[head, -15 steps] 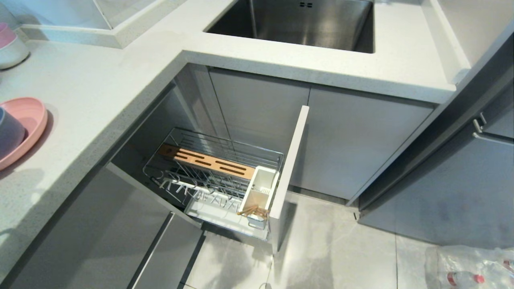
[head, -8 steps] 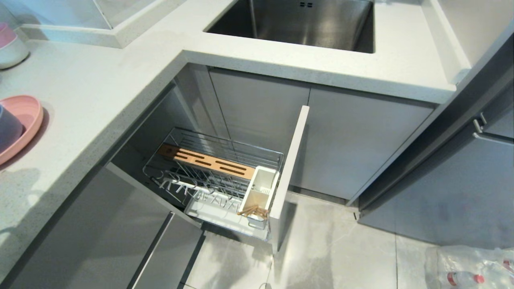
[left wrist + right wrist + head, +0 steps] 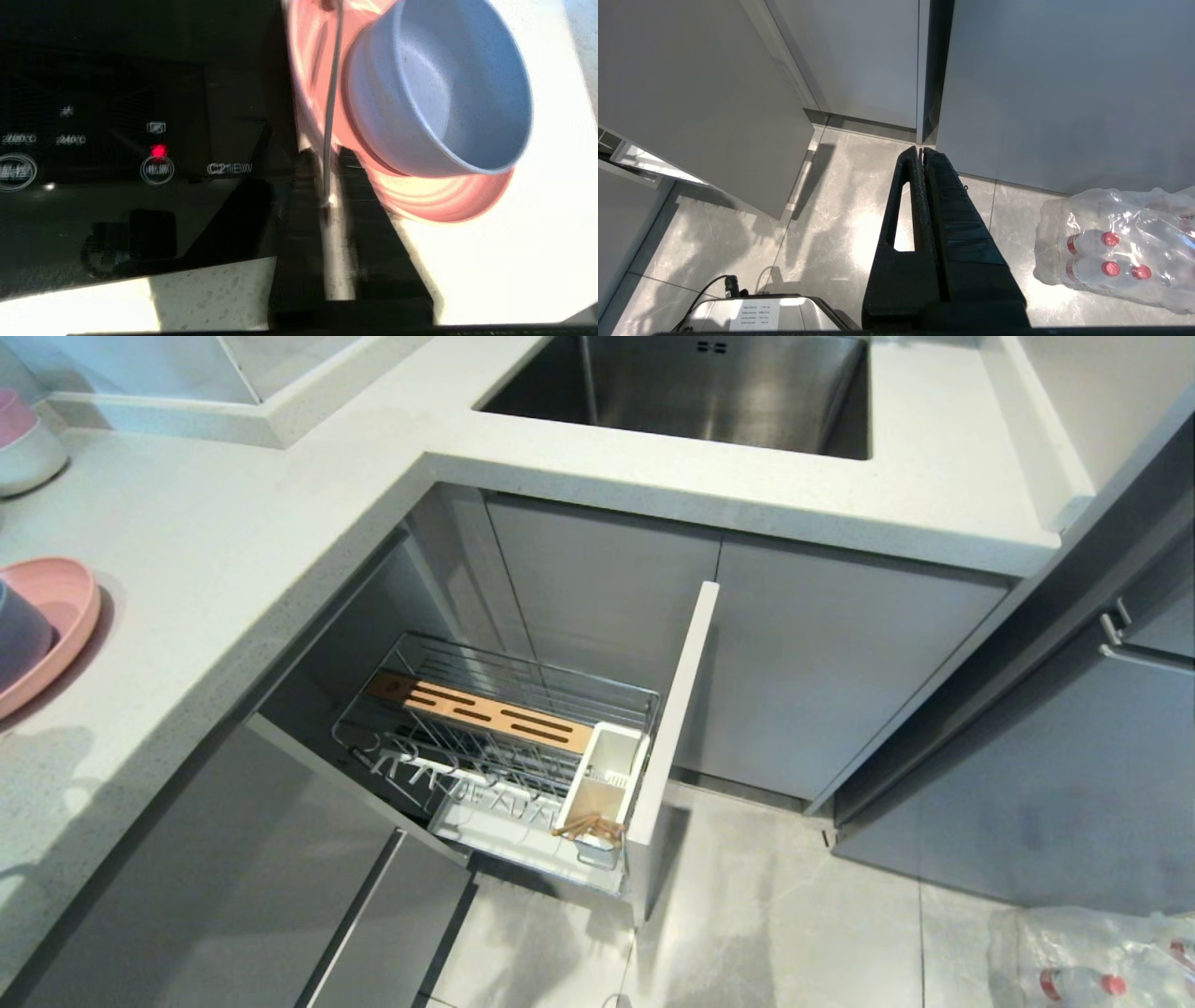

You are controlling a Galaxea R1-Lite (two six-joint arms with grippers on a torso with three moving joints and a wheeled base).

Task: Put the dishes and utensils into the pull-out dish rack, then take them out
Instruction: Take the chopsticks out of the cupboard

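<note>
Far left on the white counter [image 3: 215, 551] sits the pink plate [image 3: 58, 616], half cut off in the head view, with the pale blue bowl [image 3: 439, 88] standing inside it. Seen from the left wrist, the left hand [image 3: 327, 161] is down at the plate's rim beside the black cooktop [image 3: 117, 140], whose red light is on. Its two dark fingers [image 3: 303, 224] stand only a sliver apart with the thin grey spoon [image 3: 332, 93] handle running between them; whether they actually pinch it I cannot tell. The handle reaches across the plate, just beside the bowl. A pink-over-white stack of bowls [image 3: 23, 443] sits further back at the counter's left edge.

Lower down, toward the middle, the pull-out dish rack [image 3: 504, 747] is drawn out of the cabinet, its wooden strip [image 3: 485, 711] across the wire basket. The white caddy [image 3: 605, 784] sits against the narrow front panel [image 3: 674, 709], and the chopsticks [image 3: 588, 827] lie at the caddy's near end. The steel sink [image 3: 691, 387] lies behind, set into the counter.

To the right, the right hand [image 3: 920, 151] hangs over the grey floor [image 3: 840, 219] with its fingers pressed together, holding nothing. A wrapped pack of bottles [image 3: 1115, 247] rests on the floor near it.
</note>
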